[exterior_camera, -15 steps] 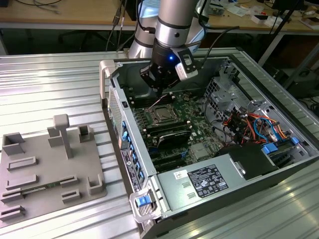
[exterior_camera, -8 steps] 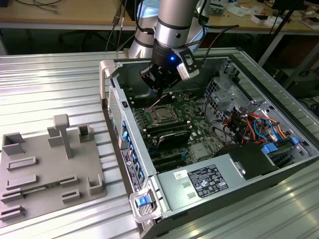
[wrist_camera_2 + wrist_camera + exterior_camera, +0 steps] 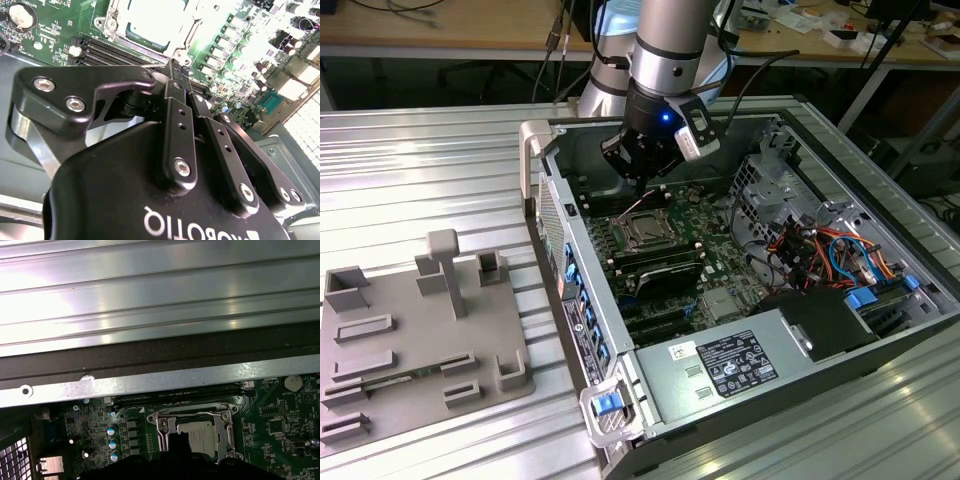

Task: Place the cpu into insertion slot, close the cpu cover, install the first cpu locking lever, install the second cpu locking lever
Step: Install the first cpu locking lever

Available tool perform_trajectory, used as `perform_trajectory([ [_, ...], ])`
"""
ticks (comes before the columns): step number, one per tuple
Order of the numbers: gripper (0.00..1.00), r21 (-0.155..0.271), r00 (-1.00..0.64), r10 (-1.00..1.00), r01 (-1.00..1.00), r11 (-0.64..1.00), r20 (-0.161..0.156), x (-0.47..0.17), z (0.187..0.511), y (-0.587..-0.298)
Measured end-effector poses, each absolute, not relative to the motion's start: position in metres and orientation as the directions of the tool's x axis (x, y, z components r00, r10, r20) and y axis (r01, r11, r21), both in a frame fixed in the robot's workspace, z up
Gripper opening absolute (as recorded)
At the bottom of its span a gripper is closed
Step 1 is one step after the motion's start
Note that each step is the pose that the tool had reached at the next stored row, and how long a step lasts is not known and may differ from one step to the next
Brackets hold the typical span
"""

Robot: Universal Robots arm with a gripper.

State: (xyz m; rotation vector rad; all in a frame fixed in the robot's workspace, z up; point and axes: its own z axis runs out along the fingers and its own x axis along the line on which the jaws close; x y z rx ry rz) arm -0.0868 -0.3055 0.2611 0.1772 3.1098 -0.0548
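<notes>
1. The end effector (image 3: 640,180) hangs inside the open case (image 3: 552,215), just above the slot (image 3: 629,236) and near that slot's far edge in the exterior view.
2. In the second wrist view its fingers (image 3: 176,107) run together to one tip, so the end effector (image 3: 173,67) looks pressed together. Whether anything thin sits between the tips, I cannot tell.
3. The cpu (image 3: 200,434) lies flat in the slot, silver top up. In the first wrist view the dark tip of the end effector (image 3: 181,441) overlaps the cpu's near edge.
4. The cover (image 3: 229,432) appears to lie down over the slot, framing the cpu through its window.
5. In the second wrist view the cpu (image 3: 150,17) sits just beyond the fingertips, apart from them.
6. A thin rod (image 3: 638,206), probably a lever, slants up from the slot towards the end effector; the exterior view is too coarse to say whether the two touch.
7. A long black memory slot (image 3: 175,396) runs just beside the slot, between it and the case wall.
8. The case rests on the ribbed metal desk (image 3: 420,170). A grey fixture tray (image 3: 420,340) lies well apart from the slot, outside the case, on the exterior view's left.
</notes>
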Motion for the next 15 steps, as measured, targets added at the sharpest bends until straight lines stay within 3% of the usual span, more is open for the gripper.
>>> perform_trajectory([
  [15,0.11,-0.034,-1.0,0.008,0.009,0.999,-0.028,-0.073,0.253,-0.298],
])
